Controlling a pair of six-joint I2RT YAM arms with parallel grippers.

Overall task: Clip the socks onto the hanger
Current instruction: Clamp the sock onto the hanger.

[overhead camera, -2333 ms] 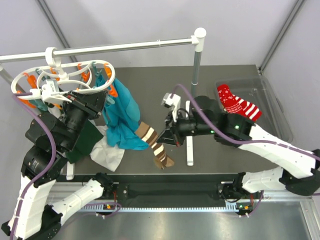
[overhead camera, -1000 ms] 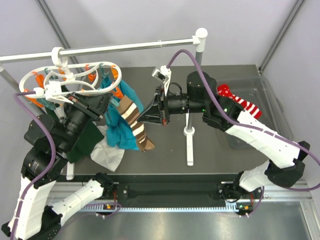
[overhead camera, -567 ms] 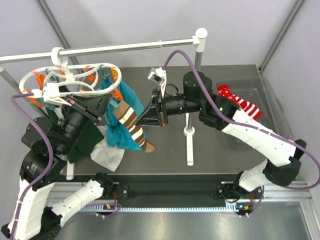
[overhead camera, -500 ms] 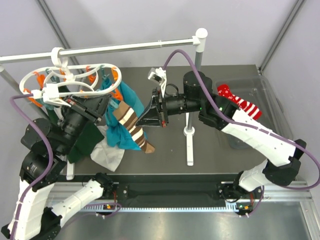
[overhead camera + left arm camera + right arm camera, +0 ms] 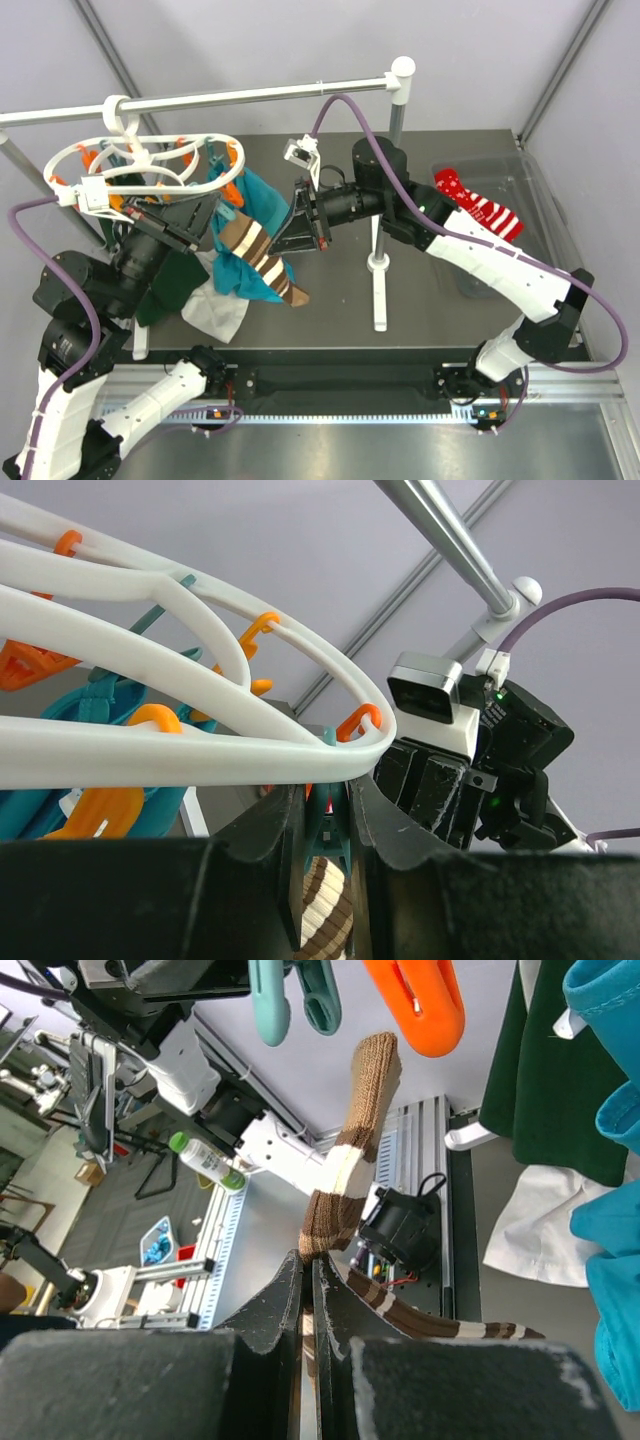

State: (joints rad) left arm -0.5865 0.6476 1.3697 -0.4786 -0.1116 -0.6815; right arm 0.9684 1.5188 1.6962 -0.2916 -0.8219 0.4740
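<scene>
Top external view is showing your right gripper (image 5: pixel 290 238) reaching across to the left and holding the brown striped sock (image 5: pixel 258 252) just under the near edge of the hanger (image 5: pixel 200 750). The hanger is hanging tilted from the rail (image 5: pixel 250 95). On the right wrist camera those fingers are pinched together on the sock's middle. Its free end is pointing up and sitting just below the gap between a teal clothespin (image 5: pixel 295 995) and an orange clothespin (image 5: pixel 415 1000), not yet inside either one.

Your left gripper (image 5: pixel 325 820) is pressing in on both sides of the teal clothespin under the ring, probably to spread it. A red sock (image 5: pixel 475 210) is lying in the clear tray (image 5: pixel 560 250) on the right, well apart from the hanger.

You are risking a miss here. If you are letting the pin go while the sock's end is beside it, it is likely closing on air. Pushing upward could swing the tilted hanger and carry the pin away. The limp end could also fold over, or the teal garment (image 5: pixel 255 200) hanging just beside it could get caught instead.

No brand or writing is reading clearly. The green-capped bottle (image 5: pixel 205 1160) beyond the table is carrying a label too small to make out.
</scene>
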